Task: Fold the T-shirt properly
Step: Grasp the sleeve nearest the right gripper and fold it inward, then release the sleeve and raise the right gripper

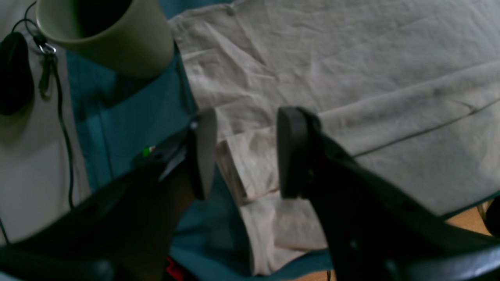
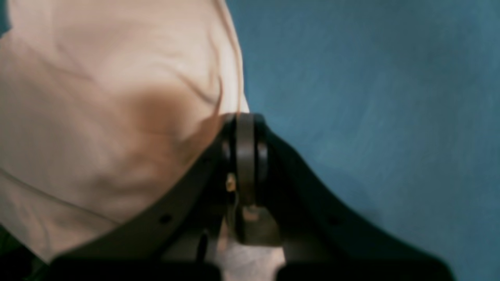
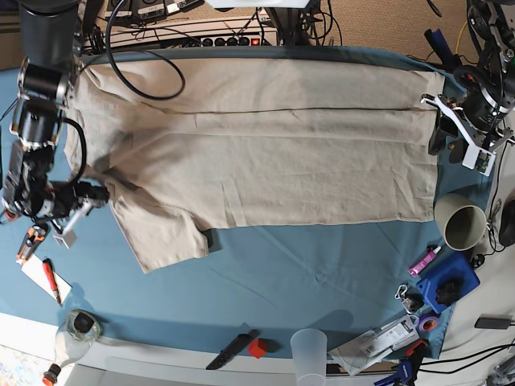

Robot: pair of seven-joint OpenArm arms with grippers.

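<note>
The beige T-shirt (image 3: 273, 153) lies spread flat across the blue table cloth (image 3: 282, 273), with one sleeve (image 3: 165, 237) pointing to the front. My right gripper (image 3: 100, 193) is at the shirt's left edge. In the right wrist view it (image 2: 245, 148) is shut, and the shirt's edge (image 2: 97, 97) runs into its jaws. My left gripper (image 3: 438, 137) is at the shirt's right edge. In the left wrist view it (image 1: 246, 152) is open, and the shirt (image 1: 332, 58) lies well below its fingers (image 1: 203, 152).
A pale green cup (image 3: 465, 221) stands close to the left gripper and also shows in the left wrist view (image 1: 105, 35). A black mouse (image 1: 13, 74) lies past it. A clear cup (image 3: 309, 350), a black tool (image 3: 233, 348), a red block (image 3: 257, 347), a jar (image 3: 78, 328) and a purple marker (image 3: 424, 261) are along the front.
</note>
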